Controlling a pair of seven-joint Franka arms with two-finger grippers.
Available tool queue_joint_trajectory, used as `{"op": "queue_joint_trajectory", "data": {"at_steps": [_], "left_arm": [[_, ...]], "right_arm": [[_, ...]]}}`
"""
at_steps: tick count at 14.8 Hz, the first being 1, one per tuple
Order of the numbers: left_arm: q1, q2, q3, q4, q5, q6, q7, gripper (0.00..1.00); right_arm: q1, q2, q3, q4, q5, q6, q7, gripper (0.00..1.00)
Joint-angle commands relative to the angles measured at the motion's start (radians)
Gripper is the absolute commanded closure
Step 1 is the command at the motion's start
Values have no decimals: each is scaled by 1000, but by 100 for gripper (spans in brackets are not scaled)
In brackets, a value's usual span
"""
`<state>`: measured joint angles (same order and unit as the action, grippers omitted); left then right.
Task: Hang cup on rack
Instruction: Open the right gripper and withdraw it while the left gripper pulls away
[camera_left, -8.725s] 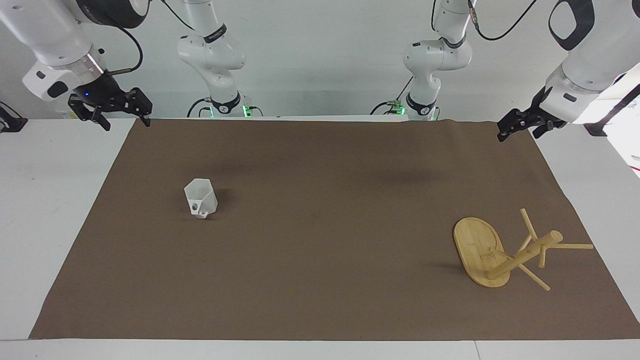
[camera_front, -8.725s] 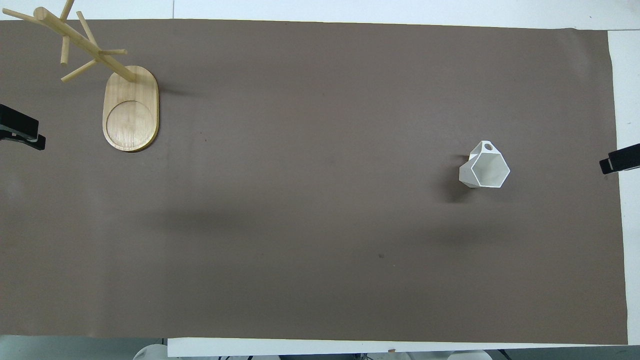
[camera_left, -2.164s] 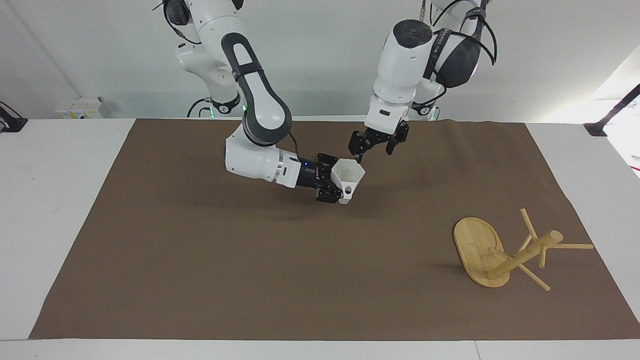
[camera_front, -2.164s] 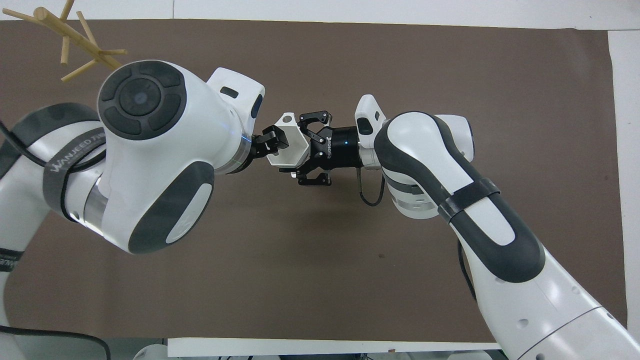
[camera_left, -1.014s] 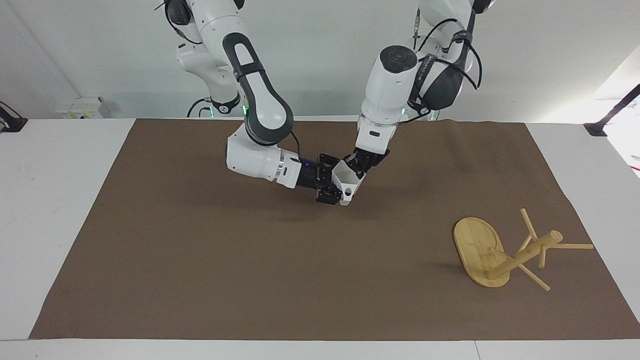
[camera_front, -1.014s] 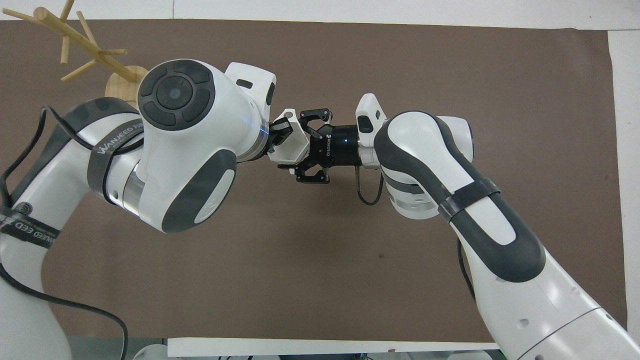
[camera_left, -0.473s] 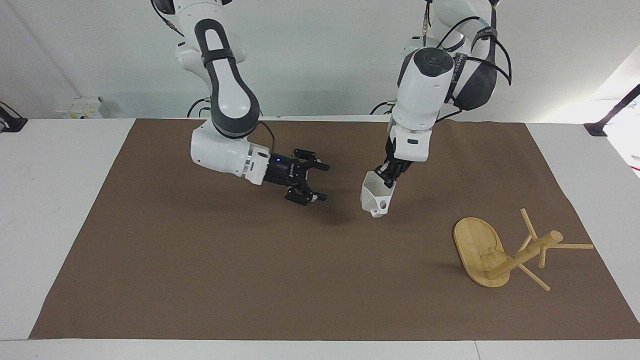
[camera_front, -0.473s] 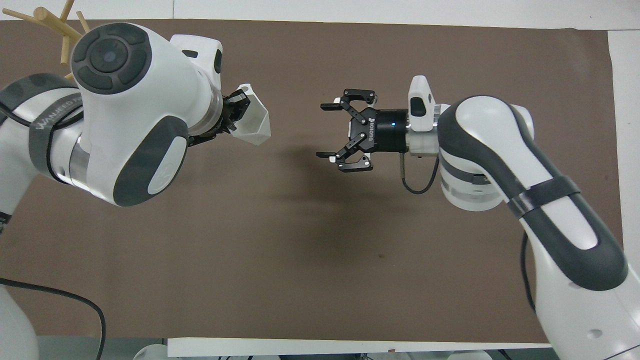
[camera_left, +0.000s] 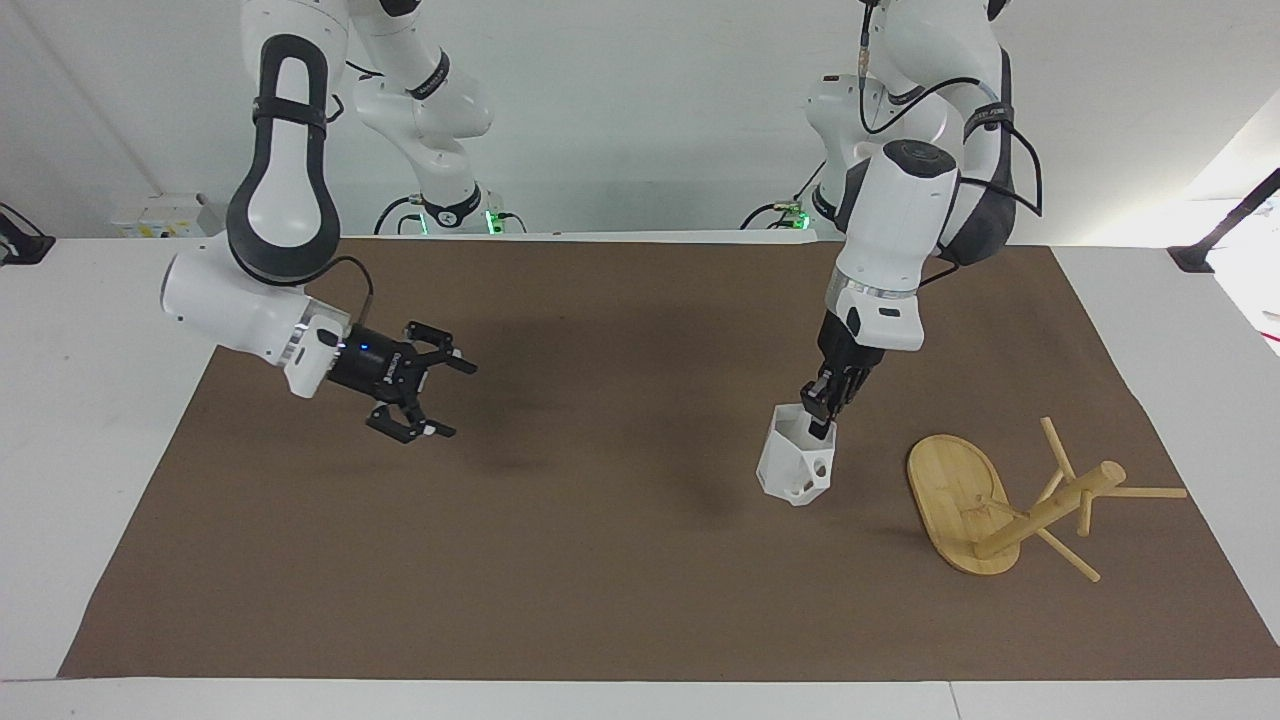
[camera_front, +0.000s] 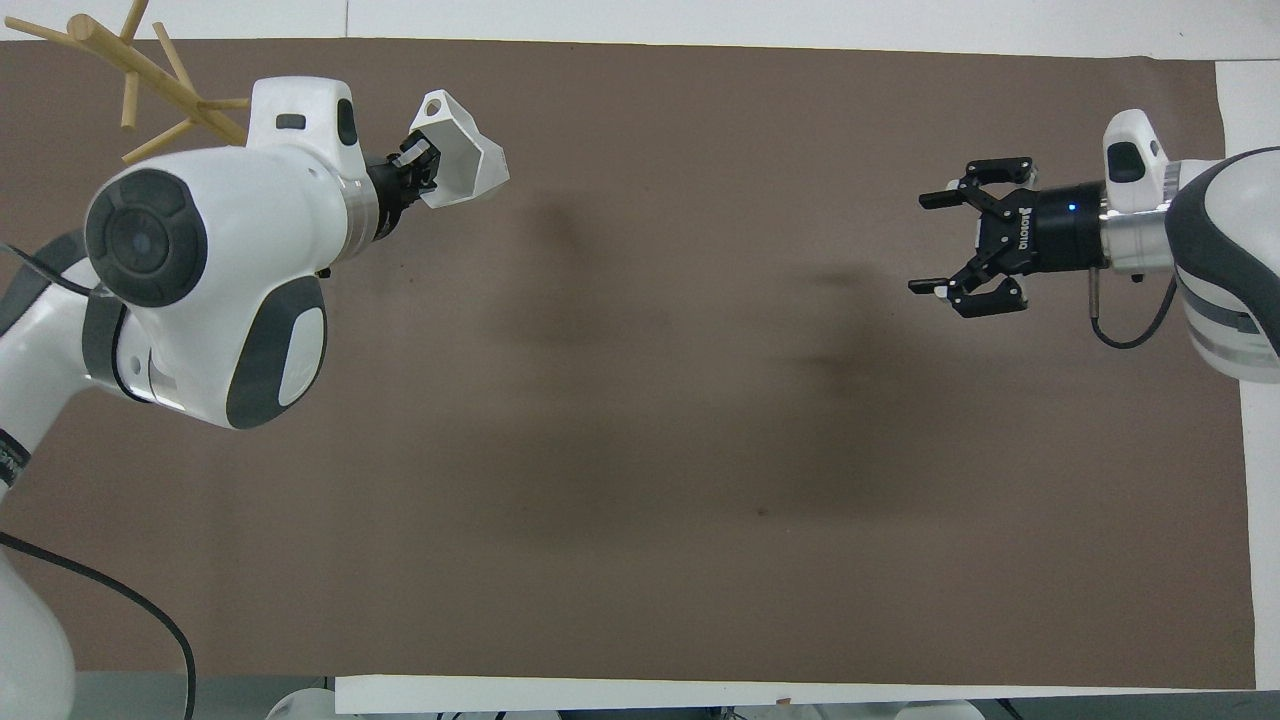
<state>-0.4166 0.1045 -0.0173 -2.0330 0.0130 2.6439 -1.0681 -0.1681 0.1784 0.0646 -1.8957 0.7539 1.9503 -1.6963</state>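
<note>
The white faceted cup (camera_left: 793, 467) hangs from my left gripper (camera_left: 820, 412), which is shut on its rim, one finger inside. It is held a little above the mat, close beside the rack's base. In the overhead view the cup (camera_front: 462, 150) shows its pierced handle, with the left gripper (camera_front: 415, 165) at its rim. The bamboo rack (camera_left: 1040, 510) stands on its oval base at the left arm's end of the table. Its pegs (camera_front: 150, 80) show in the overhead view, its base hidden by the left arm. My right gripper (camera_left: 455, 400) is open and empty over the mat at the right arm's end (camera_front: 920, 243).
A brown mat (camera_left: 600, 580) covers most of the white table (camera_left: 100, 330). Nothing else lies on it besides the rack.
The left gripper has carried the cup down and toward the rack after taking it from the right gripper. The right gripper, open, has drawn back toward its own end of the table.
</note>
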Motion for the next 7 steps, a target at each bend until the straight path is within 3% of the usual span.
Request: {"op": "queue_joint_trajectory", "data": {"at_steps": [1, 3, 7], "left_arm": [[21, -161, -4, -325, 22, 312, -23, 100], [70, -195, -6, -488, 22, 586, -23, 100], [127, -181, -6, -536, 22, 686, -7, 100]], "right_arm": [[-17, -4, 14, 78, -229, 13, 202, 0], [-45, 0, 14, 136, -353, 7, 381, 0], [-73, 0, 14, 271, -531, -117, 698, 0]]}}
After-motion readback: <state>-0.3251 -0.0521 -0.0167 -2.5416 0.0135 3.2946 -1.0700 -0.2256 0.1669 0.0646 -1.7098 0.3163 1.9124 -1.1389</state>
